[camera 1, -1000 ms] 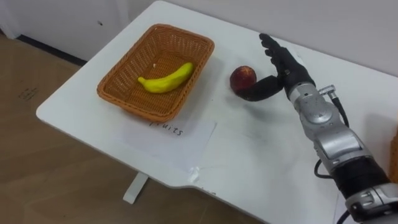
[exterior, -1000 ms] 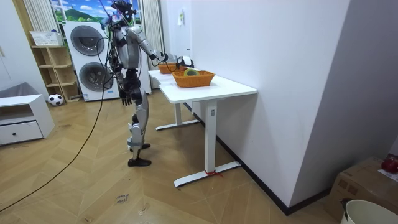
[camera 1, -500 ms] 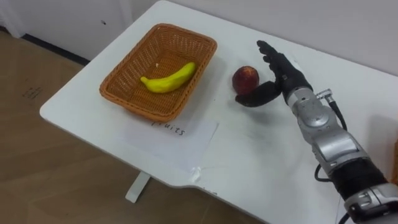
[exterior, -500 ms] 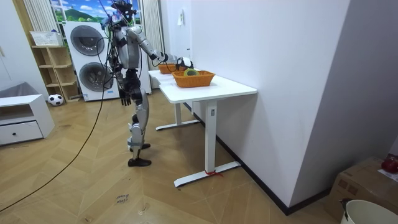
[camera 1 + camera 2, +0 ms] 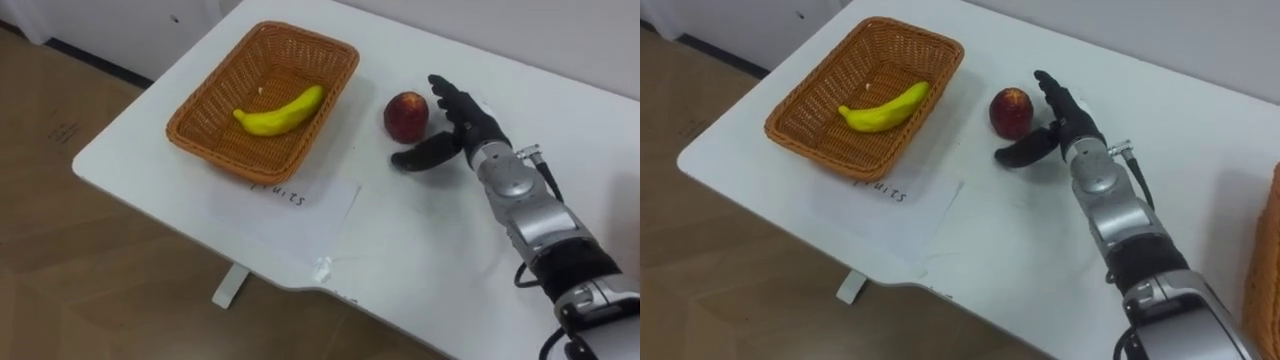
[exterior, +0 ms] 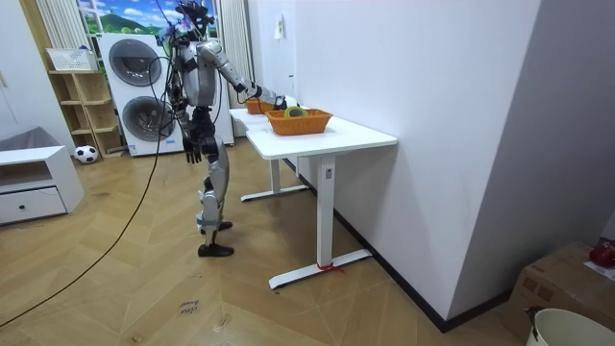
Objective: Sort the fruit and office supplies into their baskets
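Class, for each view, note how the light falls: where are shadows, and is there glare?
Left eye view: soft, even light; the round red apple casts a faint shadow on the white table, no glare. Right eye view: a dim shadow under the open right hand. Room view: no hard shadows on the wooden floor.

Rough woven wicker on the basket [image 5: 200, 110], well left of the hand [image 5: 460, 125]. Smooth, faintly glossy skin on the apple [image 5: 405, 116] just beside it. Matt black hand, bare metal behind. Smooth white table [image 5: 420, 250] beneath; thin paper [image 5: 300, 205] left.
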Motion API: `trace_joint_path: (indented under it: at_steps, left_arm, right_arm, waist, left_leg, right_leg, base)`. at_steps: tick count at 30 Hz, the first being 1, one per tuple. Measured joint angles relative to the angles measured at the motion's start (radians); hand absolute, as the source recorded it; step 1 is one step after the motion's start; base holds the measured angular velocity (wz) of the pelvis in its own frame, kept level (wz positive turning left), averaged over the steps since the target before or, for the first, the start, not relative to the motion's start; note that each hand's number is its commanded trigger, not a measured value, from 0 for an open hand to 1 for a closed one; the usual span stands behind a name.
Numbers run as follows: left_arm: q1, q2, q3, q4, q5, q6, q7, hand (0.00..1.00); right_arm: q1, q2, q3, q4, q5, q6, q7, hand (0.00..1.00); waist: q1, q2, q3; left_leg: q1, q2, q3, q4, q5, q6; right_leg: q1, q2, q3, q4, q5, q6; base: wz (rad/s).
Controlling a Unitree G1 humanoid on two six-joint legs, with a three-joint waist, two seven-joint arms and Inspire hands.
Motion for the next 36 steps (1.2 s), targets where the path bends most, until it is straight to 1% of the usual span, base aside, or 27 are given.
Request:
trace_joint_path:
  at_steps: [1, 4, 11, 13, 18, 23, 26, 27, 33, 36]
  left_arm:
    - [-0.004, 0.002, 0.0, 0.0, 0.0, -0.005, 0.001, 0.0]
    - [-0.006, 0.008, -0.001, 0.0, 0.0, -0.017, 0.003, 0.0]
    - [-0.007, 0.019, -0.014, 0.0, 0.0, -0.021, 0.007, 0.0]
    - [-0.007, 0.019, -0.019, 0.003, 0.0, -0.026, 0.007, 0.0]
    - [-0.008, 0.022, -0.021, 0.009, 0.0, -0.032, 0.007, 0.0]
    - [-0.01, 0.024, -0.038, 0.013, -0.001, -0.041, 0.001, 0.0]
    - [-0.015, 0.025, -0.038, 0.025, -0.001, -0.06, -0.003, 0.0]
    - [-0.019, 0.025, -0.038, 0.032, -0.001, -0.062, -0.004, 0.0]
    - [-0.022, 0.03, -0.037, 0.034, 0.0, -0.074, -0.018, 0.0]
    - [-0.024, 0.03, -0.037, 0.034, -0.001, -0.074, -0.018, 0.0]
  right_arm:
    - [-0.014, 0.0, 0.0, 0.012, 0.0, -0.007, 0.0, 0.0]
    - [-0.021, -0.001, 0.0, 0.021, 0.0, -0.01, 0.0, 0.0]
    - [-0.024, -0.003, 0.0, 0.022, 0.001, -0.025, -0.001, 0.0]
    - [-0.025, -0.006, 0.0, 0.022, 0.001, -0.036, -0.006, 0.0]
    - [-0.025, -0.006, 0.0, 0.022, 0.002, -0.039, -0.007, 0.0]
    - [-0.033, -0.006, 0.001, 0.021, 0.009, -0.041, -0.007, 0.0]
    - [-0.034, -0.006, 0.002, 0.021, 0.006, -0.042, -0.006, 0.0]
    - [-0.035, -0.006, 0.002, 0.021, 0.006, -0.042, -0.005, 0.0]
    - [-0.036, -0.006, 0.005, 0.021, -0.002, -0.045, 0.003, 0.0]
    - [-0.039, -0.007, 0.006, 0.021, -0.002, -0.046, 0.018, 0.0]
  waist:
    - [-0.001, 0.0, 0.0003]
    - [0.0, 0.0, 0.0007]
    - [0.0, -0.001, 0.0006]
    - [0.0, -0.001, 0.0008]
    - [0.001, -0.001, 0.001]
    - [0.002, -0.002, 0.0012]
    - [0.003, -0.003, 0.0009]
    - [0.004, -0.004, 0.0016]
    - [0.006, -0.012, 0.0067]
    - [0.006, -0.015, 0.0082]
  left_leg:
    - [-0.007, 0.0, -0.001, 0.001, 0.001, -0.001]
    - [-0.008, 0.0, -0.002, 0.0, 0.001, -0.001]
    - [-0.015, 0.0, -0.002, 0.0, 0.001, -0.001]
    - [-0.024, 0.0, -0.001, 0.002, 0.001, -0.001]
    - [-0.026, 0.001, -0.002, 0.002, 0.001, -0.001]
    - [-0.033, 0.002, -0.001, 0.002, 0.002, -0.001]
    - [-0.031, 0.001, -0.002, 0.002, 0.002, -0.001]
    - [-0.03, 0.001, -0.002, 0.001, 0.002, 0.0]
    - [-0.029, 0.002, -0.002, 0.001, 0.002, 0.0]
    - [-0.029, 0.001, 0.0, 0.0, 0.002, 0.0]
  right_leg:
    - [-0.008, 0.0, 0.0, 0.001, 0.001, -0.001]
    - [-0.009, 0.0, 0.0, 0.001, 0.001, -0.001]
    - [-0.017, 0.001, 0.003, 0.001, 0.001, -0.001]
    - [-0.027, 0.0, 0.005, 0.003, 0.001, -0.001]
    - [-0.031, 0.0, 0.005, 0.008, 0.001, -0.001]
    - [-0.041, 0.0, 0.007, 0.01, 0.001, -0.001]
    - [-0.04, -0.001, 0.02, 0.01, 0.001, -0.001]
    - [-0.04, -0.001, 0.028, 0.01, 0.001, -0.001]
    - [-0.039, -0.001, 0.029, 0.009, 0.001, -0.001]
    - [-0.04, 0.0, 0.028, 0.009, 0.001, -0.001]
  base:
    - [0.0]
    - [0.0]
    - [0.0]
    - [0.0]
    - [0.0]
    - [0.0]
    - [0.0]
    - [0.0]
    - [0.0]
    - [0.0]
